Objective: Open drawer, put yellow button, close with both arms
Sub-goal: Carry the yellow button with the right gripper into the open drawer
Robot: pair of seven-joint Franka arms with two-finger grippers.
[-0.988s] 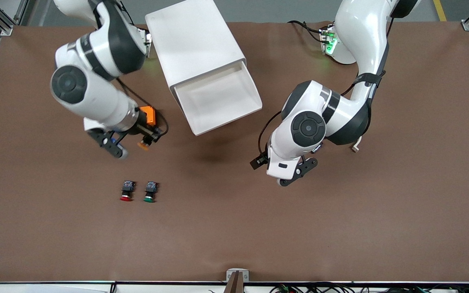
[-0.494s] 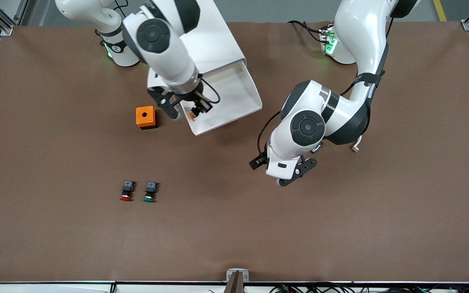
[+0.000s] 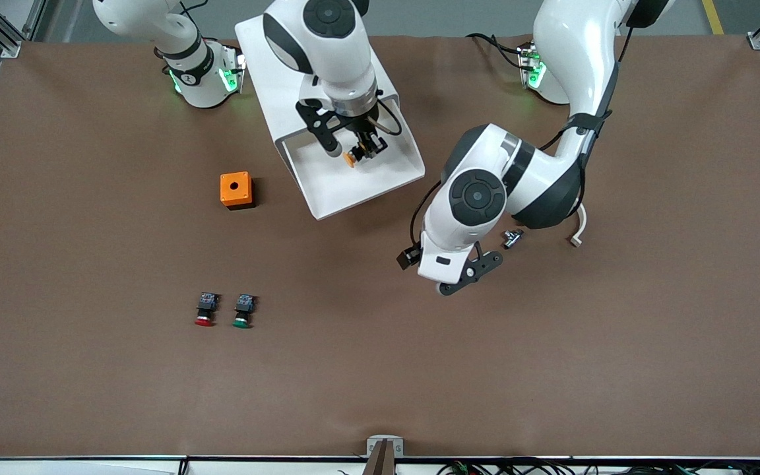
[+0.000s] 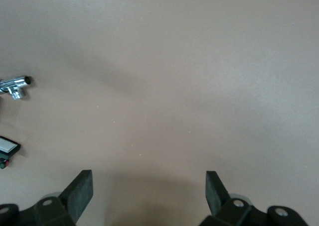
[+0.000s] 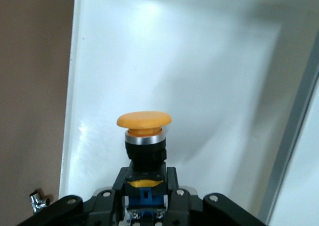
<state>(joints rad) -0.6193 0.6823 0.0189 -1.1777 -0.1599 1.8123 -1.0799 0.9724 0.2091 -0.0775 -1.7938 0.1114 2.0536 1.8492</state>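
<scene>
The white cabinet [image 3: 314, 72] stands near the robots' bases with its top drawer [image 3: 327, 191] pulled out toward the front camera. My right gripper [image 3: 361, 150] is shut on the yellow button [image 3: 351, 158] and holds it over the open drawer. In the right wrist view the button [image 5: 144, 120] sticks out sideways from the fingers, with the drawer's white floor [image 5: 199, 86] behind it. My left gripper [image 3: 462, 277] is open and empty over bare table, nearer the front camera than the drawer; its fingers [image 4: 79, 193] show in the left wrist view.
An orange cube with a hole [image 3: 235, 190] sits beside the drawer toward the right arm's end. A red-capped button [image 3: 204, 309] and a green-capped button [image 3: 243, 310] lie nearer the front camera. A small metal fitting [image 3: 512, 237] lies by the left arm.
My right gripper has carried the yellow button from beside the orange cube across to over the open drawer. My left arm has shifted slightly toward the drawer, uncovering the metal fitting.
</scene>
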